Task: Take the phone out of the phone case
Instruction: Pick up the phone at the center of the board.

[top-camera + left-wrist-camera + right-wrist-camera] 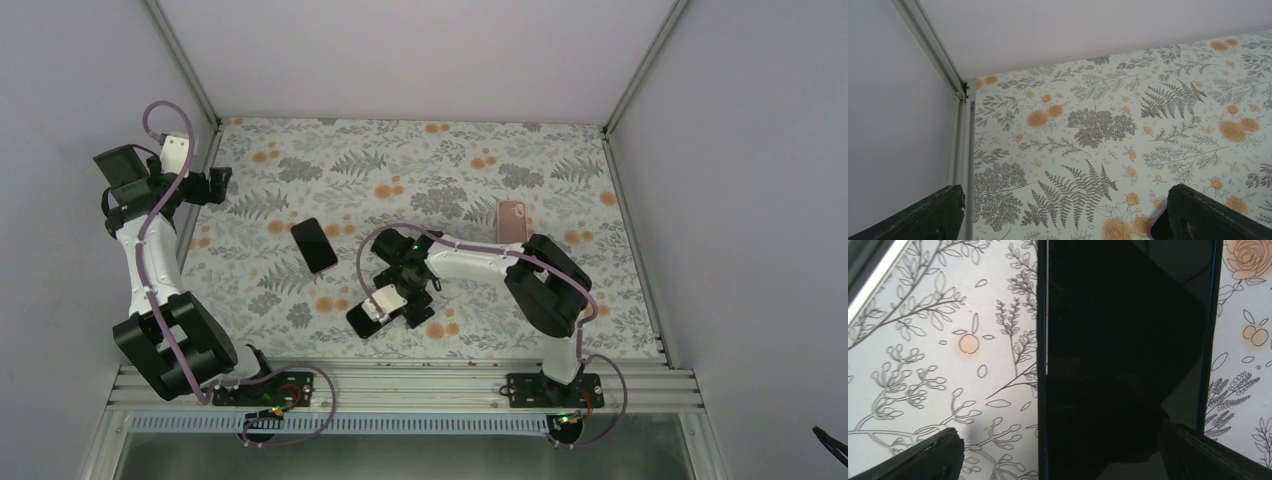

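Looming closest in the right wrist view, the right gripper [1060,455] is hanging low with its jaws apart over a glossy black phone in a thin dark-blue case [1128,340]. One finger is sitting clear of the phone's left edge. The other is overlapping its right edge, and I cannot tell whether it is touching. The phone is lying flat, screen up, on the floral-printed tabletop [460,160], near the front and left of centre.

It is probably behaving as a stiff, light slab with a slick, breakable glass face, and the case as a snug, slightly bendy shell. The long side edges are looking like the safest grip, with a corner of the case lip to peel from.

The left gripper [1063,217] is waiting by the far-left wall, jaws apart and holding nothing.
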